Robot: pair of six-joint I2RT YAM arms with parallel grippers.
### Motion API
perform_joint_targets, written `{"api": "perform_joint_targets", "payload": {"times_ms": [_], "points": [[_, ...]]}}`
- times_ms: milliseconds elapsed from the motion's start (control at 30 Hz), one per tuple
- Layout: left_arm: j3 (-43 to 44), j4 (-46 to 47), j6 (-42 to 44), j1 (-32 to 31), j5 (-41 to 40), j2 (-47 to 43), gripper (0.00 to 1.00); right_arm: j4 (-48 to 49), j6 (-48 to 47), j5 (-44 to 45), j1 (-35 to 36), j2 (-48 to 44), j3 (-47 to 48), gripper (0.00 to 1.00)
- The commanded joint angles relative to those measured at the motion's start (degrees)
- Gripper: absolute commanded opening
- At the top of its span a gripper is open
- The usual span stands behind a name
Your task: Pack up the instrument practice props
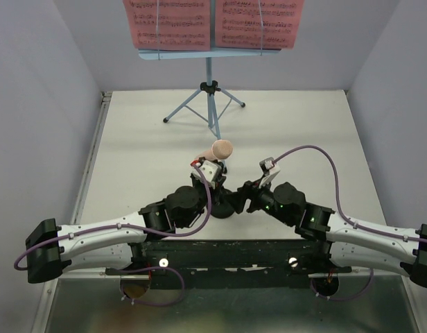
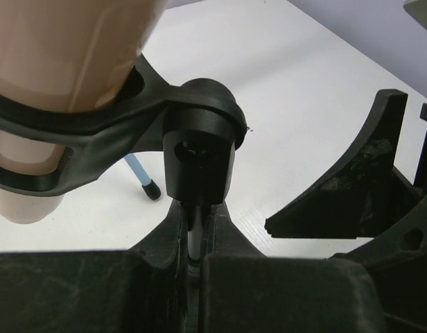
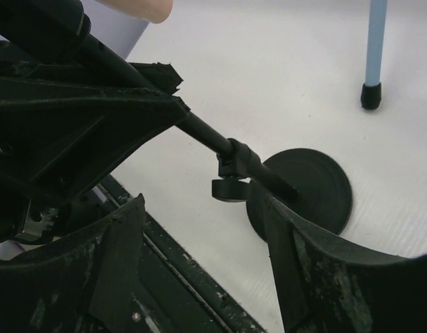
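Top external: light-blue music stand (image 1: 209, 73) at the far end of the tabletop (image 1: 303, 125), tripod legs spread, upright. Two pink sheet-music pages (image 1: 168, 24) (image 1: 258, 22) side by side on its desk. Left arm (image 1: 109, 232) and right arm (image 1: 366, 232) angle inward and meet mid-tabletop, near edge. Beige-pink microphone (image 1: 221, 148) shows just beyond where they meet, right by the music stand's near foot.

Left wrist: microphone sits in the clip of the black mic stand (image 2: 199, 152). Left pincer (image 2: 196, 232) is clamped on the thin shaft directly below the clip's swivel block, fingers pressed in on both sides. A music-stand foot shows on the tabletop behind. One right-pincer finger shows at the frame's right side, clear of the shaft.

Right wrist: right pincer (image 3: 199, 236) has its fingers apart, both off to one side of the shaft and above the adjuster collar, touching neither. Round base (image 3: 310, 184) looks to sit on the tabletop; contact cannot be confirmed. Left pincer grips the shaft higher up.
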Motion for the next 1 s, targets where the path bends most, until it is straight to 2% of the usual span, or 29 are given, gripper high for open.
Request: {"api": "perform_joint_targets", "payload": {"times_ms": [0,100,200,433,567,667,767,867,967], "points": [[-1.3,-3.1,-2.2,0.0,-1.0,1.0,0.00,-2.3,8.5,-3.0,-0.4,-0.1,2.3,0.79],[-2.5,-1.7,-3.2,0.0,-2.0,0.9,0.00,-4.2,9.1,-0.7,-0.5,-1.7,2.5,0.88],[-2.9,-0.4,-3.1,0.0,-2.0,0.7,0.11,-4.5,9.0,1.3,-0.5,-4.4,1.8,1.00],[-4.6,4.9,-2.4,-0.1,-1.5,0.6,0.52,-5.3,11.3,1.8,-0.5,-8.1,0.8,1.00],[-5.1,6.8,-2.6,-0.1,-2.0,0.7,0.62,-6.7,11.2,2.7,-0.4,-9.9,1.0,1.00],[-6.5,9.6,-2.5,-0.1,-1.7,0.0,0.63,-8.1,11.0,2.9,-0.6,-10.3,1.6,1.00],[-9.2,16.3,-1.7,-0.1,-0.8,-1.3,0.63,-8.0,11.5,2.4,-0.5,-11.6,1.0,1.00],[-11.8,24.1,0.2,0.0,0.1,-1.6,0.56,-7.8,13.0,2.4,-0.5,-13.4,0.0,1.00],[-12.1,27.5,2.5,0.0,0.0,-0.3,0.47,-7.7,14.9,2.4,-0.6,-15.1,-1.0,0.99]]}}
